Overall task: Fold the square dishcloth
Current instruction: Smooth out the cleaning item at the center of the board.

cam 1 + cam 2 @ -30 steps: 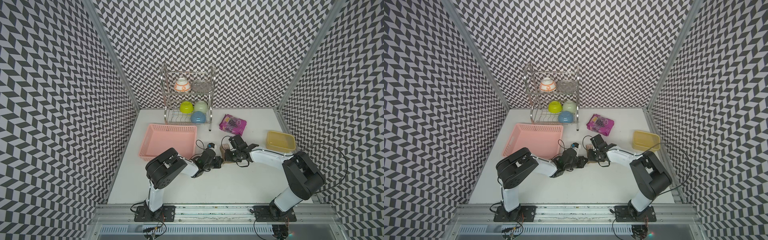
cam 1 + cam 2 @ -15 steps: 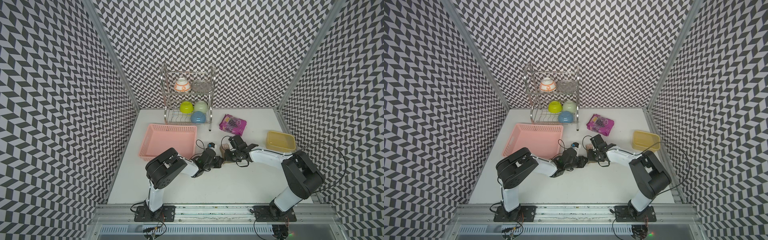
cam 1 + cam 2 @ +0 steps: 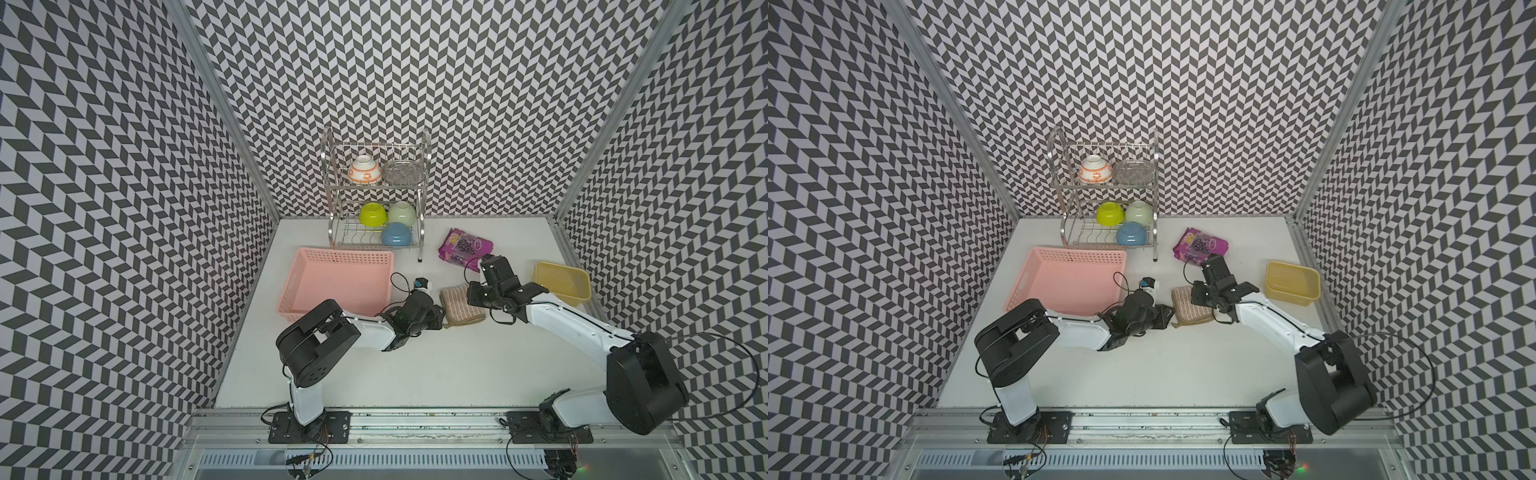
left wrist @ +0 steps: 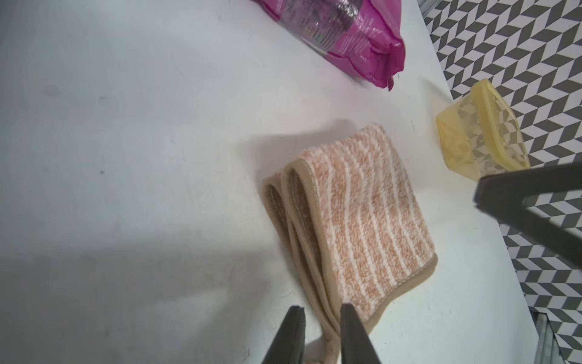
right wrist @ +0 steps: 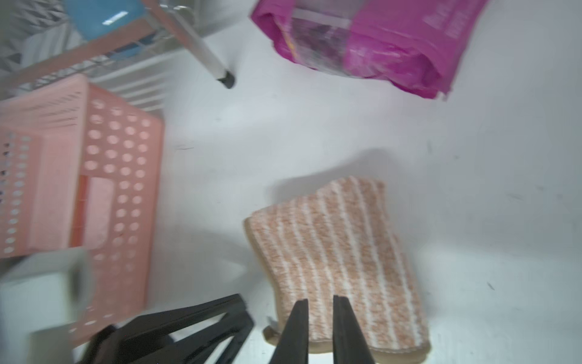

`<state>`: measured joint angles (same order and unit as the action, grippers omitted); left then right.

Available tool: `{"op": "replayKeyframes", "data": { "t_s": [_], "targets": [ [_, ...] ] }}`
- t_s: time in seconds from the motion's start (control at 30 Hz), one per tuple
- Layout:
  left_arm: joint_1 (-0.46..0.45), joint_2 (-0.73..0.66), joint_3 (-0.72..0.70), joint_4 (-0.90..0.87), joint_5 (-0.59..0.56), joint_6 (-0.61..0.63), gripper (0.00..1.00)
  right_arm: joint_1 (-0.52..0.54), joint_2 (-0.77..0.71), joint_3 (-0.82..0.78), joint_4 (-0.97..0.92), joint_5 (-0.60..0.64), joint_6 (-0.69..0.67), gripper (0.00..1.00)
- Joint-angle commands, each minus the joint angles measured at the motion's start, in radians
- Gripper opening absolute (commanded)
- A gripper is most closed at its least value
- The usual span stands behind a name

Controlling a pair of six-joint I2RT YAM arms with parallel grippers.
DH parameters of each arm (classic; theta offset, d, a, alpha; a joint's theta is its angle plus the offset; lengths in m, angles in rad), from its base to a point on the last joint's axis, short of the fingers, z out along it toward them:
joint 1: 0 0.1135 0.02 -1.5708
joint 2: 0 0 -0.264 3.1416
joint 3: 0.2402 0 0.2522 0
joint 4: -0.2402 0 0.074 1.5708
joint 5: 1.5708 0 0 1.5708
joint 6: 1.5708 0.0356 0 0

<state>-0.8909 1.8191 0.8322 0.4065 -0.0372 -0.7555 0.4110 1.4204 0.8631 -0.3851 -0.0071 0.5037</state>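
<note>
1. The left claw [image 3: 439, 316] sits at the near-left corner of the dishcloth [image 3: 462, 305] in both top views. The right claw [image 3: 473, 296] is over its right-hand edge. So the cloth lies between the two, folded small on the worktop [image 3: 415, 374]. It is just right of the pink basket [image 3: 332, 259], with the purple bag [image 3: 465, 245] beyond it. Seen from up here, neither claw's opening is clear.

2. From the left wrist, the left claw [image 4: 321, 334] stands slightly open. The dishcloth's [image 4: 356, 220] stacked edges and corner run down between the two fingers. A strip of bare worktop shows beside one finger, so I judge nothing is pinched. The cloth's long side runs straight away from this claw, with its folded layers showing along one side.

3. The right wrist picture is blurred. The right claw [image 5: 319, 327] is also slightly open, over the near edge of the dishcloth [image 5: 340, 252]. The striped face shows flat through the gap, so it seems to hold nothing. The cloth stretches away from it towards the bag.

4. To my eye the fold looks made. Both claws are at the cloth, but the left one straddles the corner. Any retreat should go back along the cloth's long side, or that corner may drag open.
</note>
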Motion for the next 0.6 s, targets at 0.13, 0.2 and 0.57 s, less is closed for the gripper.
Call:
{"op": "replayKeyframes", "data": {
  "t_s": [0.13, 0.2, 0.57],
  "targets": [
    [-0.018, -0.002, 0.142, -0.086, -0.037, 0.116, 0.23, -0.067, -0.008, -0.091, 0.047, -0.009, -0.045, 0.2],
    [-0.014, 0.036, 0.198, -0.108, -0.024, 0.138, 0.23, -0.069, -0.004, -0.108, 0.059, -0.021, -0.044, 0.2],
    [0.058, 0.173, 0.303, -0.149, 0.058, 0.15, 0.21, -0.068, -0.007, -0.174, 0.122, -0.086, -0.04, 0.23]
  ]
}}
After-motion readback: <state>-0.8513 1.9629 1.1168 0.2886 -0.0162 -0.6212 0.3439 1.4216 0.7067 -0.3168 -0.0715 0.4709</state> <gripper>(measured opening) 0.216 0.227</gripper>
